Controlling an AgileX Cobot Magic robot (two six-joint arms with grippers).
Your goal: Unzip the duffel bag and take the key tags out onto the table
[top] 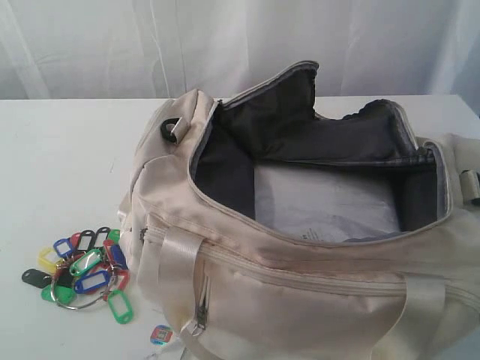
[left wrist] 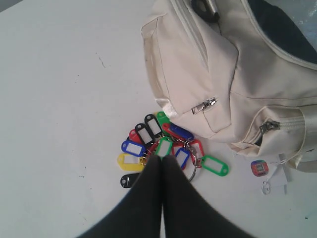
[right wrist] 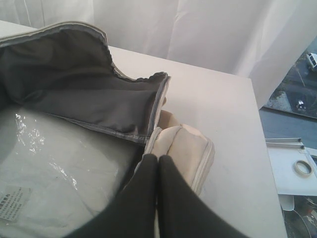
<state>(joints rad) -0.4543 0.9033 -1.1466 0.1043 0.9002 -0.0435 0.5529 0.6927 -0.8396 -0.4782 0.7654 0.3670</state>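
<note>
Tags: lay fanned out on table, just left of bag, off its near-left corner and wholly outside it.

Left pincer: nearly shut, fingers held just a sliver apart, nothing seen gripped. Lined up in its wrist view with a green tag at the bunch's middle, yet showed nowhere in the exterior view, so not down on the bunch.

Right pincer: closed flat, empty, lined up over bag's right end beside the folded-back lip.

Bag: stood unzipped, mouth gaping wide, grey lining bared, clear-wrapped sheet flat on the bottom.

Paper tag: lay just beside bag's near-left corner, right of the bunch and apart from it.

Room: bare tabletop left of the bunch and beyond it, up to the far edge at the curtain; more bare top past bag's right end, up to table's right edge in the right wrist view.
</note>
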